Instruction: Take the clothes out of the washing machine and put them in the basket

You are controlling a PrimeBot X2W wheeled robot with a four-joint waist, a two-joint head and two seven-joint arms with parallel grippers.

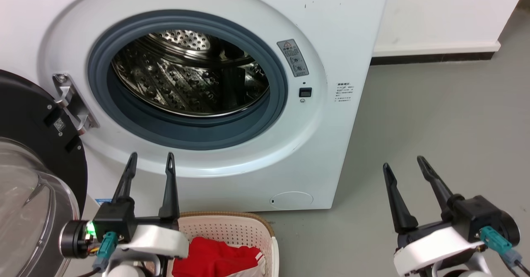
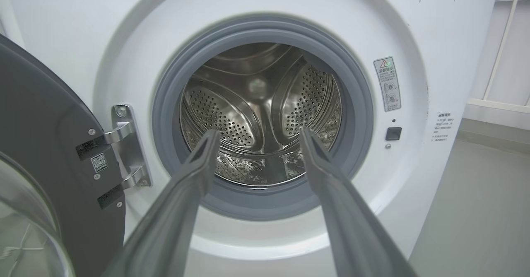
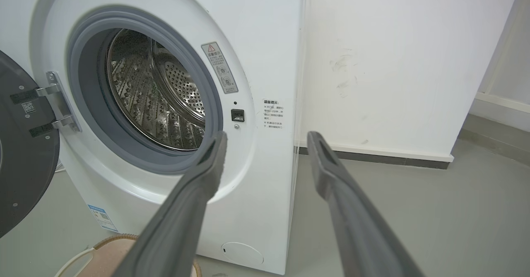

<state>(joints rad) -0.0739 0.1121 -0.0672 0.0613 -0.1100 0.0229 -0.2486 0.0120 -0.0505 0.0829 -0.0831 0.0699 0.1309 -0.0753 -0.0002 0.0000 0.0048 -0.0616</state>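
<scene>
The white washing machine (image 1: pixel 331 32) stands in front of me with its door swung open to the left. Its steel drum (image 1: pixel 186 74) (image 2: pixel 261 111) looks bare, with no cloth in the part I can see. Red clothes (image 1: pixel 215 260) with a white-and-black striped edge lie in the cream basket (image 1: pixel 232 227) on the floor below the opening. My left gripper (image 1: pixel 151 163) is open, held above the basket's left side and pointing at the washer (image 2: pixel 414 28). Over the floor to the washer's right, my right gripper (image 1: pixel 403 165) is open and holds nothing.
The black-rimmed glass door (image 1: pixel 29 144) hangs open at the left, close to my left arm. Grey floor (image 1: pixel 447 119) spreads to the right of the washer (image 3: pixel 269 41), up to a white wall with a dark skirting (image 1: pixel 434 57). The basket's rim (image 3: pixel 112 239) shows by the washer's foot.
</scene>
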